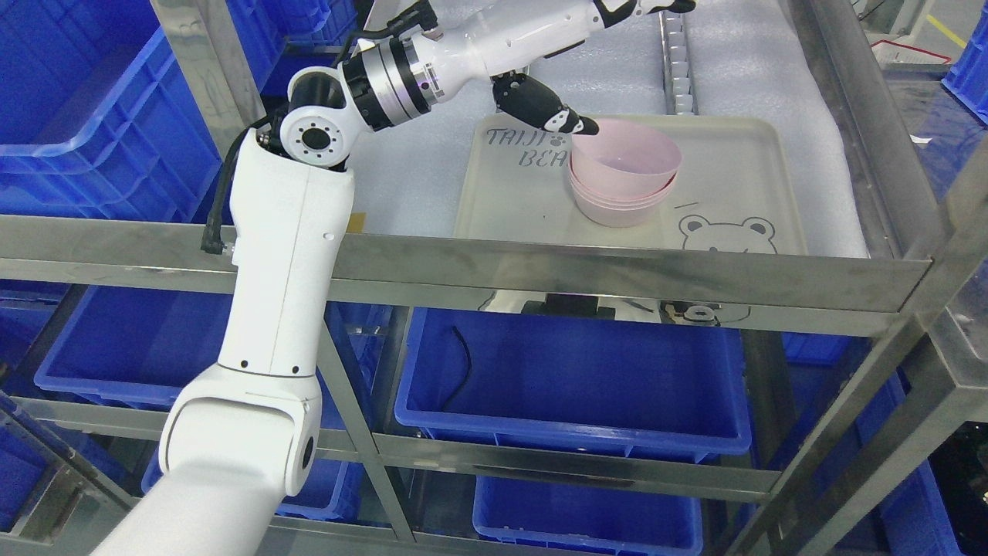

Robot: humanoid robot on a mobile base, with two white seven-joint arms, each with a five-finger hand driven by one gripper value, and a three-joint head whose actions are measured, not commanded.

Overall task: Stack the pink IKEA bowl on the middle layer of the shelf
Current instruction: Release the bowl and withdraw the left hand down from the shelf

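Observation:
A stack of pink bowls (pixel 625 174) stands nested on a cream tray (pixel 733 185) with a bear print, on the shelf layer lined with white foam. My left arm reaches up from the lower left over the shelf's front rail. My left hand (pixel 621 62) hovers just behind and left of the stack. Its black thumb (pixel 548 108) points down to the right, with the tip at the top bowl's left rim. The other fingers (pixel 648 6) are spread away at the top edge of the picture and hold nothing. The right arm is out of view.
The steel front rail (pixel 540 270) crosses the picture below the tray. A steel upright (pixel 888 147) bounds the shelf on the right. Blue bins (pixel 571 386) sit on the lower layers, and more blue bins (pixel 100 116) stand at the left.

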